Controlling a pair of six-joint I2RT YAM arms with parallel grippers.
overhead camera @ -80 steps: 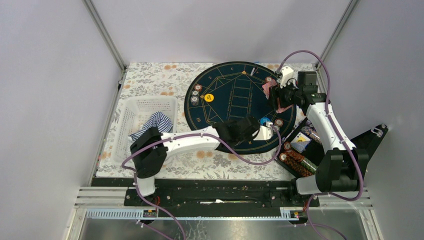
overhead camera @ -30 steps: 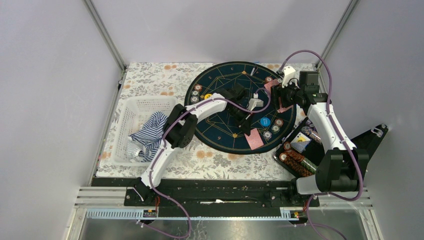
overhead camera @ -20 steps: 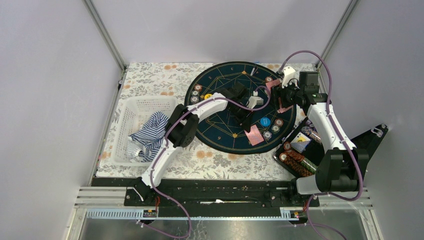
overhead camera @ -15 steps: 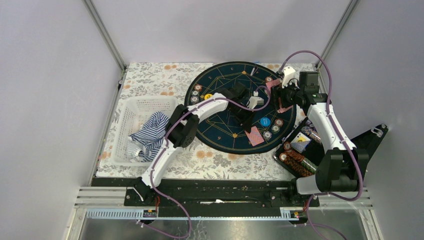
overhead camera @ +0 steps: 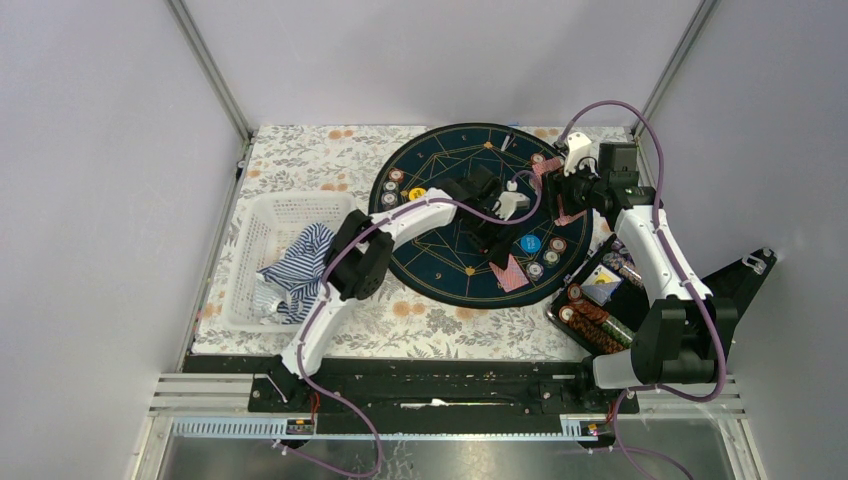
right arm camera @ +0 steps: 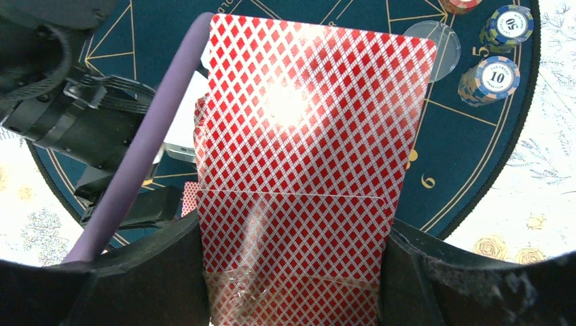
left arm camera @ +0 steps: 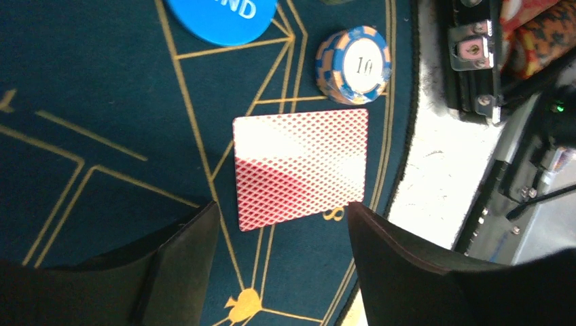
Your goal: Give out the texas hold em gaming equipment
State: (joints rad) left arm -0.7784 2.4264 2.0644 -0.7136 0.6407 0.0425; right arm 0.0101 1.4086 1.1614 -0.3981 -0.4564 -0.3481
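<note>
Letting go is the change: my left claw (left arm camera: 282, 216), pinched tight a few seconds ago, now stands wide and holds nothing. The card (left arm camera: 300, 166) lies red back up, flat on the mat (left arm camera: 102, 122) just ahead of my spread fingers, and neither finger appears to touch it. In the top view it sits at the mat's near rim, right of centre. Just beside the card's far edge is a chip stack (left arm camera: 353, 64) marked 10, and past that the blue disc (left arm camera: 221, 15) is cut off by the top of the left wrist frame.

Farther back, at the mat's right rim, my right claw (right arm camera: 295, 272) is clamped on the deck (right arm camera: 306, 136). Its red backs fan slightly and fill most of that wrist frame. Two more stacks show in that frame's upper right corner. Farthest off, at the upper left of the mat in the top view, lies the yellow disc (overhead camera: 417, 194) with small stacks beside it.

So I judge this seat's card is dealt. The deck looks thick, so more dealing likely remains. My likely next move is to lift the left claw clear without nudging the card, then reach back to the deck for another.
</note>
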